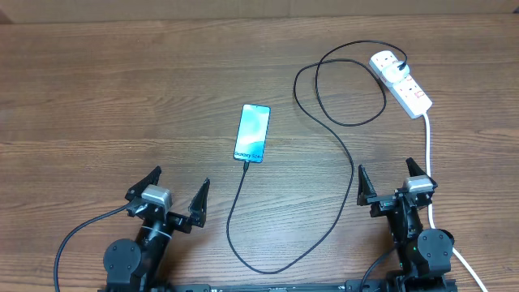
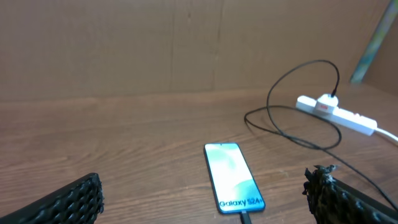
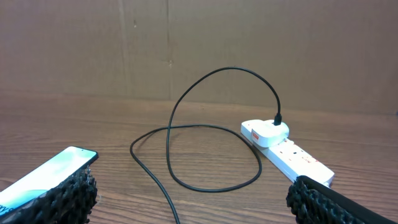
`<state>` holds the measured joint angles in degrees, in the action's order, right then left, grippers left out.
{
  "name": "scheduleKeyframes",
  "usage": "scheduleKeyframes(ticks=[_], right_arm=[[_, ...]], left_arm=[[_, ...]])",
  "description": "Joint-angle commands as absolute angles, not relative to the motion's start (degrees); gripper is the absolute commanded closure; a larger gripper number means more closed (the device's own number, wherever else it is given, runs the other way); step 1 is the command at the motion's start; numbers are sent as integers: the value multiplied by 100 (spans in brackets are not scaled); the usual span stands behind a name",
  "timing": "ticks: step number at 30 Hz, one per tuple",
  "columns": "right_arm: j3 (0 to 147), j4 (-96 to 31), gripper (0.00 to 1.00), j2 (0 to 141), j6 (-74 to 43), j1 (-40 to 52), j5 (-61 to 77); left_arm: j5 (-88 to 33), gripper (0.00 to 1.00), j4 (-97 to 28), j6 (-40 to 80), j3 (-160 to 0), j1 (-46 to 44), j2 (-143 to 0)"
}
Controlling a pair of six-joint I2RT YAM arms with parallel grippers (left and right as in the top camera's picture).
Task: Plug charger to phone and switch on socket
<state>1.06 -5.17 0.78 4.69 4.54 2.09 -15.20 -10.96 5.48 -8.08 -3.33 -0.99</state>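
The lit phone (image 1: 252, 132) is seen ahead of the left gripper (image 1: 179, 180), the socket (image 1: 401, 81) ahead of the right gripper (image 1: 387, 170), the charger (image 3: 233, 68) run between them; both grippers are held wide open, empty, well apart from all three

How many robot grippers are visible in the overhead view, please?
2. The left gripper is open at the near left, left of the charger. The right gripper is open at the near right, beside the thick white cord.

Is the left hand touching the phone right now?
Apart. Overhead view shows bare wooden table between the open left hand and the slim teal-screened smartphone; left wrist view agrees.
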Motion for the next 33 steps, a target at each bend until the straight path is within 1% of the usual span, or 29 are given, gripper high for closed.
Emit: scheduleKeyframes(ticks=[1, 5, 9, 16, 23, 33], right_arm=[[49, -482, 0, 16, 456, 432, 156], [49, -482, 0, 16, 456, 432, 156], [49, -482, 0, 16, 456, 432, 156], [49, -482, 0, 16, 456, 432, 158], [49, -482, 0, 16, 456, 432, 156], [49, -482, 0, 16, 456, 432, 158]], left_arm=[[-1437, 0, -738, 777, -473, -290, -16], [-1339, 1, -248, 801, -242, -290, -16], [-985, 0, 158, 1052, -23, -290, -16], [-397, 0, 134, 1205, -27, -290, -16], [-239, 1, -432, 1168, -27, -290, -16], [-235, 0, -443, 336, -27, -290, -16]])
